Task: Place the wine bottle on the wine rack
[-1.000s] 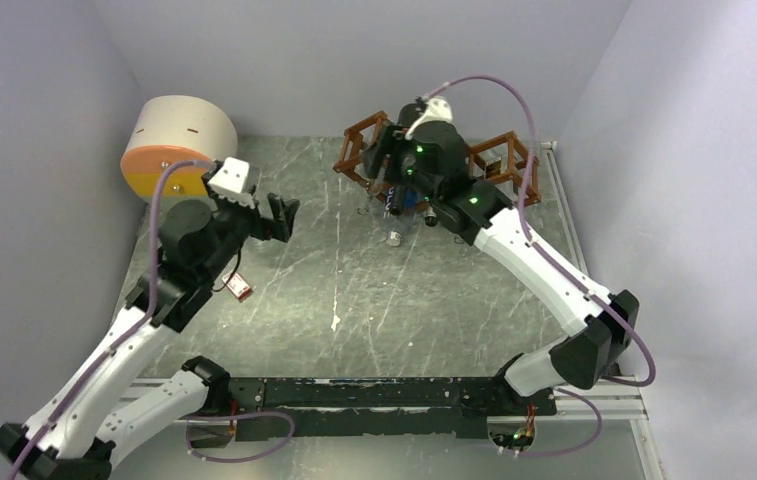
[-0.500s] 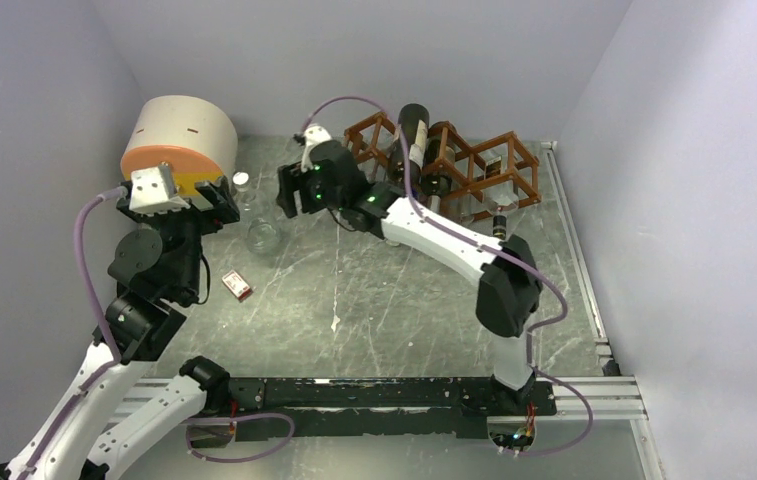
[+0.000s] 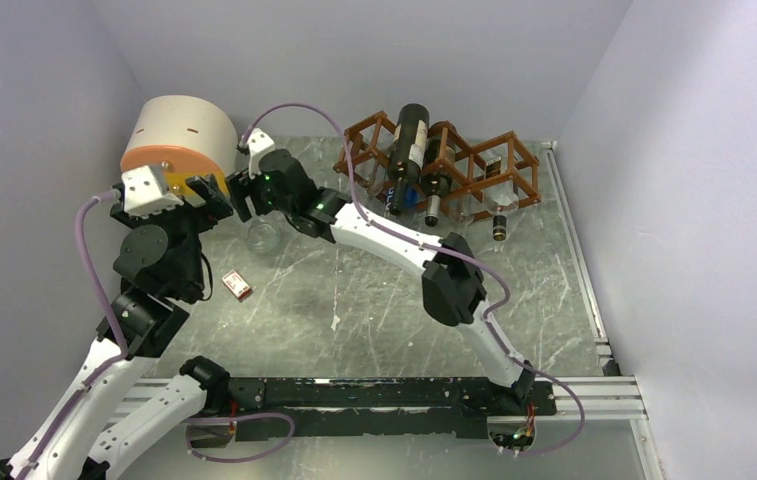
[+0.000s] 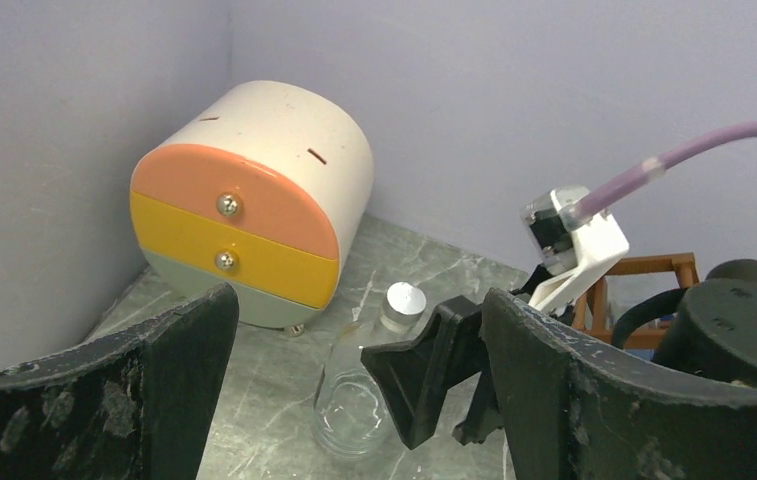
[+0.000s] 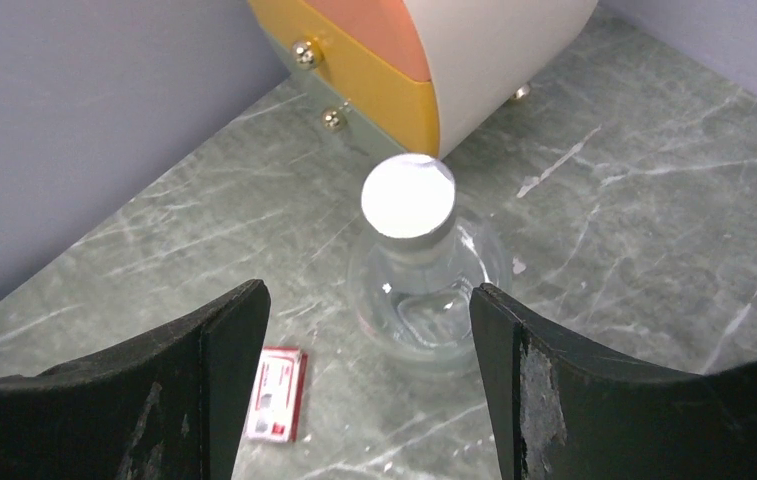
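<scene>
The right gripper (image 5: 362, 300) hung spread wide and empty over a clear glass bottle (image 5: 424, 270) that stood at the upper left of the table (image 3: 354, 290), just in front of a rounded drawer chest (image 4: 254, 200). A dark wine bottle (image 3: 412, 135) already lay on the wine rack (image 3: 451, 135), upper right. The clear one looked empty, so probably light, but hard, slick and breakable. I'd take its neck under the silver cap (image 5: 407, 196). The left gripper (image 4: 359, 300), also agape and empty, crowded close, and a small red box (image 5: 276, 392) lay nearby.
</scene>
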Available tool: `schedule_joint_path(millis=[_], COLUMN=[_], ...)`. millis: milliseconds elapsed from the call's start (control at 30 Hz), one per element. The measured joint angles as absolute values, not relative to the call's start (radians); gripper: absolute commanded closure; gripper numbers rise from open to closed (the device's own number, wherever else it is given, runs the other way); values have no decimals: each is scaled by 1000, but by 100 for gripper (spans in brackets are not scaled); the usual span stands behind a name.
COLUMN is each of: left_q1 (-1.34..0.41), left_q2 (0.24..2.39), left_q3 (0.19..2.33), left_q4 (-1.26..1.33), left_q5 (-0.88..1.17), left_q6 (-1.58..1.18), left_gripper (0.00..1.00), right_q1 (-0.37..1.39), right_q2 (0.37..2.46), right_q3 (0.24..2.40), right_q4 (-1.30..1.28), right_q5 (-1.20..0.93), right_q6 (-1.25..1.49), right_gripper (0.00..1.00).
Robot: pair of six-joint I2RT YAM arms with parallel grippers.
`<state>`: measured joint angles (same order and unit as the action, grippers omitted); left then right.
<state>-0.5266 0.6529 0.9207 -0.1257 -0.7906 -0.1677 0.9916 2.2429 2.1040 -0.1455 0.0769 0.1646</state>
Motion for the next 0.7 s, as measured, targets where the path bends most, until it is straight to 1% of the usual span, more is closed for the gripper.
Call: schedule_joint_path(millis=[100,300,367,433,467,600,700], left_q1=[-526,-525,-525,-525,-525,-525,-525], left_q2=[654,615,599,593,593,601,611], left_q3=[921,911,901,895,893,889,889], left_q4=[-126,-115,-105,-95,-93,-93,-94], left_q5=[-829,-887,-893,-896,-896,-896,-894], left_q6=[-181,-191,-192,-192,-191,-192,-192], left_gripper=[5,5,5,5,5,5,5], right_q1=[992,994,996,999,1000,1007,1013], right_q2=[2289,2380,2408,2418,2420,2409,2361], right_q3=[2120,2185,2213,2214,2214,2167,2066], right_q4=[-115,-51,-33,-13,-9,54,126], right_q5=[93,142,159,177,181,217,231], right_q6=[152,141,129,113,107,62,45], right_gripper=[27,41,48,59,66,87,93])
